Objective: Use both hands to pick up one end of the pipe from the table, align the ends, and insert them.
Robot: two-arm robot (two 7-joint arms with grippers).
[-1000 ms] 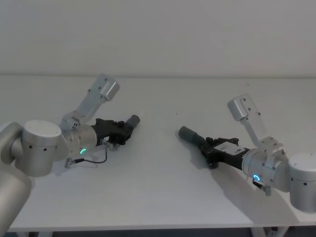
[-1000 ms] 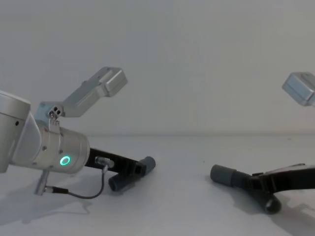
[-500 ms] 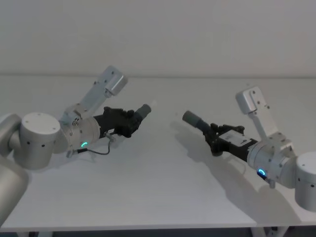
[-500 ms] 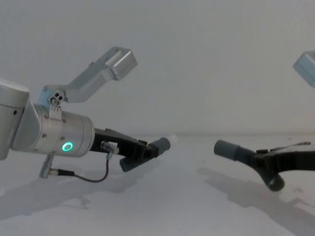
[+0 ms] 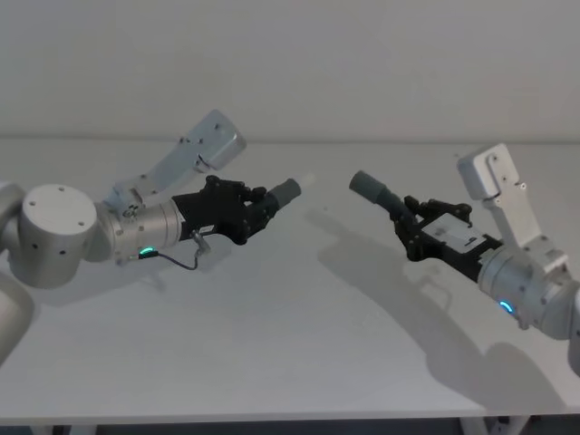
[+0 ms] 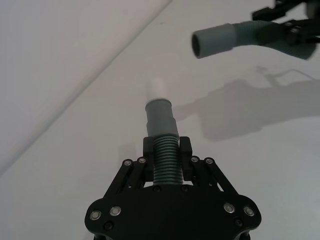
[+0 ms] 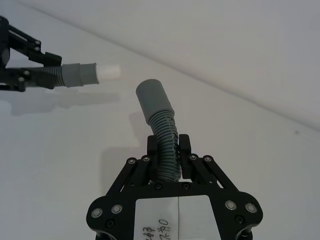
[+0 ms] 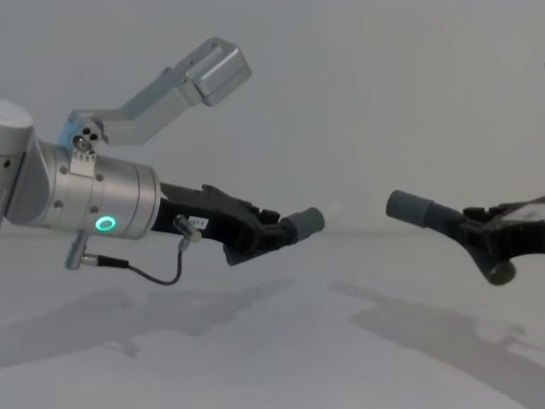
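Fingers of your left gripper (image 6: pixel 167 152) clamp the short hose (image 6: pixel 161 120) by its ribs, with the pale spigot (image 6: pixel 158 89) pointing forward. Your right gripper (image 7: pixel 168 150) pinches the curved hose (image 7: pixel 165 134), its cuff (image 7: pixel 154 101) near the spigot but apart, both above the table (image 5: pixel 299 344).

Your head camera stands above the near edge of the table (image 5: pixel 290 344), looking forward and down across it to the wall (image 5: pixel 290 63). Your chest camera sits lower, near table height, facing the same wall; the left arm shows large and close. Your left wrist camera looks from close behind the left gripper (image 6: pixel 167 150), out over the table to the longer hose piece (image 6: pixel 225 40). Your right wrist camera looks likewise past the right gripper (image 7: pixel 168 147) to the short hose piece (image 7: pixel 75 74). All four views share the stretch above the table between both hose pieces.
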